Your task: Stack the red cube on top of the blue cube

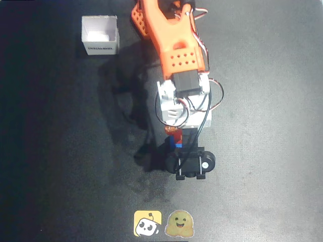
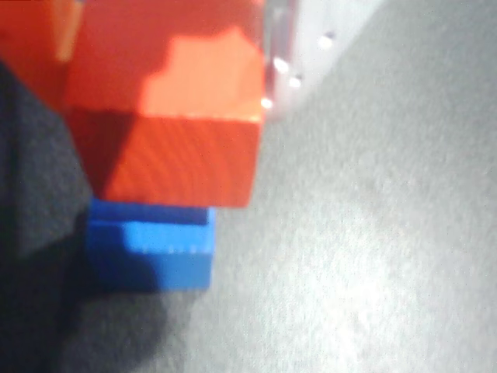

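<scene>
1. The claw (image 1: 176, 137) is gripping the red cube (image 2: 175, 116), near table middle in the overhead view.
2. Red is sitting over the blue cube (image 2: 151, 252), poking out twd 3 o'clock in the wrist view.
3. Touching or not, can't tell.

Open table (image 1: 262, 126) all around my hand (image 1: 175, 135); only the red cube (image 1: 176, 134) over the blue cube (image 1: 177, 143) beneath me. White box (image 1: 100, 35) well apart, stickers (image 1: 164, 223) at near edge.
</scene>
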`<state>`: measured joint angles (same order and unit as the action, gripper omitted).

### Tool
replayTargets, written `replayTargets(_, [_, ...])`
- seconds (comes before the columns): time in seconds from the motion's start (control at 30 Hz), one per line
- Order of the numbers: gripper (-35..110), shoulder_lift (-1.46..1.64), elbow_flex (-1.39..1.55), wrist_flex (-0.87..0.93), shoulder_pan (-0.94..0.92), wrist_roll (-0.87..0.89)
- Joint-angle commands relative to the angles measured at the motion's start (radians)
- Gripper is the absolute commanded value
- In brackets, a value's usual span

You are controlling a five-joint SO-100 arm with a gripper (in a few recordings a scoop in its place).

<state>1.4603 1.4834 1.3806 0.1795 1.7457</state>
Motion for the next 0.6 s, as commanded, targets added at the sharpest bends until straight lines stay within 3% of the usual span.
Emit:
replayTargets(0.0, [0, 0.012, 0.023, -0.06, 0.003, 0.0])
replayTargets(0.57, [0, 0.002, 0.087, -0.143, -0.017, -0.003])
